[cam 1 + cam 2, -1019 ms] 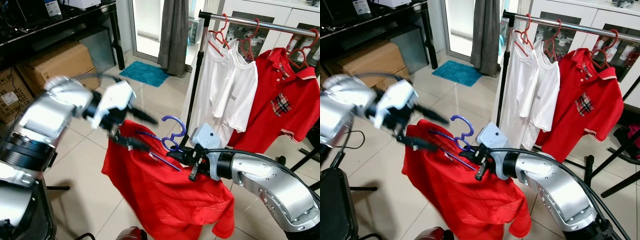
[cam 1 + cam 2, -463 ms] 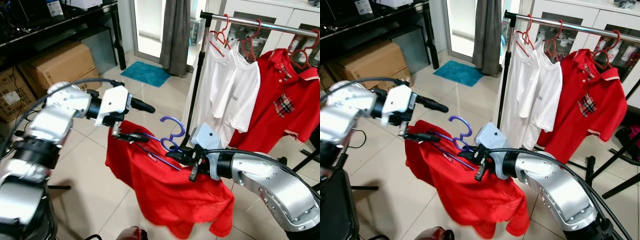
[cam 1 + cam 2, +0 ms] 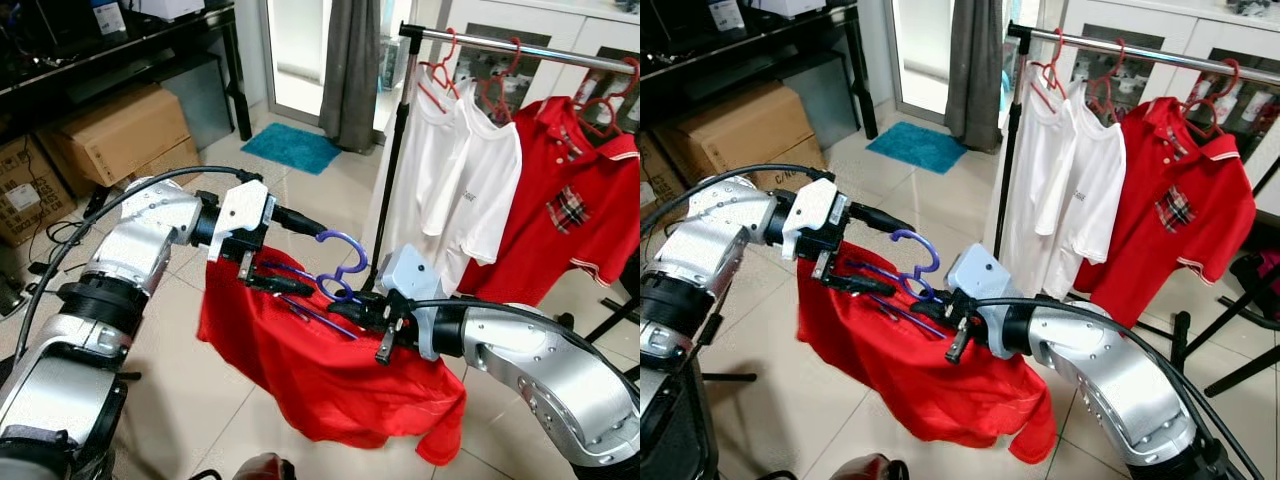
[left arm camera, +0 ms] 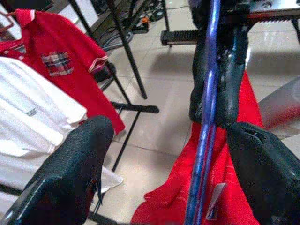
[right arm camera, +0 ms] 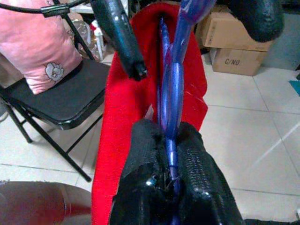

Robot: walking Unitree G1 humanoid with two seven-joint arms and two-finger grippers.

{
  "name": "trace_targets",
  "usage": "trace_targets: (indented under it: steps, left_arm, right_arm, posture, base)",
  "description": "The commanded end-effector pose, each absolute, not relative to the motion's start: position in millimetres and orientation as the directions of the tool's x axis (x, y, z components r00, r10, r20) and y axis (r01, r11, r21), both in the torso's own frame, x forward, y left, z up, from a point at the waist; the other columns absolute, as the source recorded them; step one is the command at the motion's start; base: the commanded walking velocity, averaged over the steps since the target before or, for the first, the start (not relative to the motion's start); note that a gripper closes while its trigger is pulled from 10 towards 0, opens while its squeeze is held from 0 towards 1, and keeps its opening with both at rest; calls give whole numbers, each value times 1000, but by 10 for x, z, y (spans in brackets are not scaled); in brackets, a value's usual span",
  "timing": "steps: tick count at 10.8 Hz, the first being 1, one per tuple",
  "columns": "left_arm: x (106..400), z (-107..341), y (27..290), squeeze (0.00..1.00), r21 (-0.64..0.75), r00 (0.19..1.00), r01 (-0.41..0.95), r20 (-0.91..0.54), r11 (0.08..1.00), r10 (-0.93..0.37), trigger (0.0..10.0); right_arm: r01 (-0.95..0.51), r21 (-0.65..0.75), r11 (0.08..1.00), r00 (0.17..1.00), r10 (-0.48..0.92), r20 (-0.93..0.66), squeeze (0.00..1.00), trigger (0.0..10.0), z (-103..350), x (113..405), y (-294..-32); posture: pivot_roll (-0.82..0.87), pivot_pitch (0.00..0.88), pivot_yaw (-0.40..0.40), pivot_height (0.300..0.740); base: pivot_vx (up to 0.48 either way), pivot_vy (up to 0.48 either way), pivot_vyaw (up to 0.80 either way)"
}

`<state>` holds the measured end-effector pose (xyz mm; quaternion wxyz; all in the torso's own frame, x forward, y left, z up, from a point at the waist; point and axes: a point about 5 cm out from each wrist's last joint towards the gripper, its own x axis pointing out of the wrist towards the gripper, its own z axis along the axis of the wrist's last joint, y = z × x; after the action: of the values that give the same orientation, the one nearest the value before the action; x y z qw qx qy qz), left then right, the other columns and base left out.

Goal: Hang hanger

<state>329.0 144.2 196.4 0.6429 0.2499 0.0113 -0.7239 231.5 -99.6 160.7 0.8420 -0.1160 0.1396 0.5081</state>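
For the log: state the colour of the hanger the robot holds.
The hanger is purple-blue, clearest in the left eye view.

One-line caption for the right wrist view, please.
Right gripper pinches the blue hanger carrying a red shirt.

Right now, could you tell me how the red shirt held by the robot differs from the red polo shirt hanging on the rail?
The plain red shirt sits on a purple plastic hanger held off the rail, pinched in the right claw; the red polo shirt hangs from the metal rail on a red hanger. The held shirt droops crumpled; the polo hangs flat and shows a plaid chest pocket. Both are red.
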Motion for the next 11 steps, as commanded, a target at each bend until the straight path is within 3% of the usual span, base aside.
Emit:
trace_targets:
  steps: [1, 2, 3, 5, 6, 11]
  left_arm:
    - [3317, 2042, 1419, 0, 335, -54, 922, -380, -192, -923, 9020]
    - [3329, 2028, 1407, 0, 341, -54, 919, -386, -197, -921, 7725]
    - [3351, 2045, 1375, 0, 357, -54, 913, -371, -196, -927, 3804]
    - [3359, 2059, 1310, 0, 357, -84, 909, -349, -215, -933, 1725]
    - [3357, 2052, 1304, 0, 353, -92, 909, -349, -221, -933, 0]
    - [3277, 1931, 1200, 0, 278, -188, 911, -380, -306, -906, 0]
  right_arm:
    - [-902, -88, 422, 427, 847, -317, 0, 0, 1724, 2308, -942]
    - [-905, -93, 415, 422, 850, -316, 0, 0, 1732, 2305, -931]
    - [-909, -97, 406, 415, 855, -311, 0, 0, 1745, 2299, -918]
    - [-912, -99, 398, 408, 857, -313, 0, 0, 1738, 2284, -911]
    - [-913, -99, 397, 407, 858, -314, 0, 0, 1738, 2283, -911]
    - [-921, -101, 376, 388, 866, -316, 0, 0, 1738, 2275, -896]
  posture:
    - [31, 0, 70, 740]
    - [30, 0, 72, 740]
    - [29, 0, 73, 740]
    - [22, 0, 76, 740]
    - [22, 0, 76, 740]
    - [17, 0, 68, 740]
  base:
    - [0, 0, 0]
    - [0, 0, 0]
    - [0, 0, 0]
    - [0, 0, 0]
    - [0, 0, 0]
    - [0, 0, 0]
